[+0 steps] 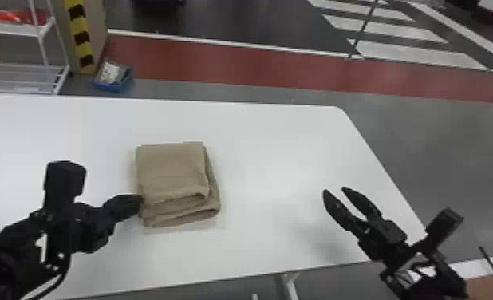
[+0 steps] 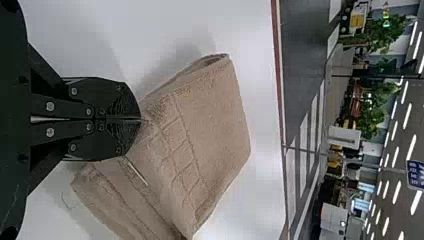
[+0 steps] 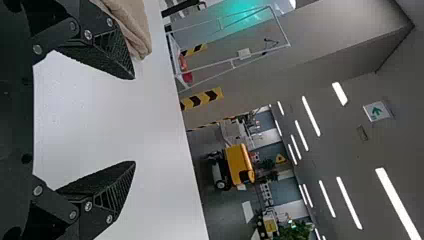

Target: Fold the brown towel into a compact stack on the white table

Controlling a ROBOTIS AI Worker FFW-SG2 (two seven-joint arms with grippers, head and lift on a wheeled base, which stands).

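Observation:
The brown towel (image 1: 172, 171) lies folded in several layers on the white table (image 1: 273, 159), left of the middle. At its left side, by the near corner of the upper fold, is my left gripper (image 1: 138, 203). In the left wrist view the left gripper (image 2: 141, 120) is shut on that corner of the towel (image 2: 210, 115), the pinched cloth hidden between its tips. My right gripper (image 1: 333, 189) stands open above the table's right part, apart from the towel. In the right wrist view the right gripper (image 3: 135, 120) has nothing between its fingers, and the towel (image 3: 134, 22) shows beyond one finger.
A white shelf rack (image 1: 22, 75) and a blue bin (image 1: 114, 77) stand on the floor past the table's far edge. The table's right edge slants beside my right arm.

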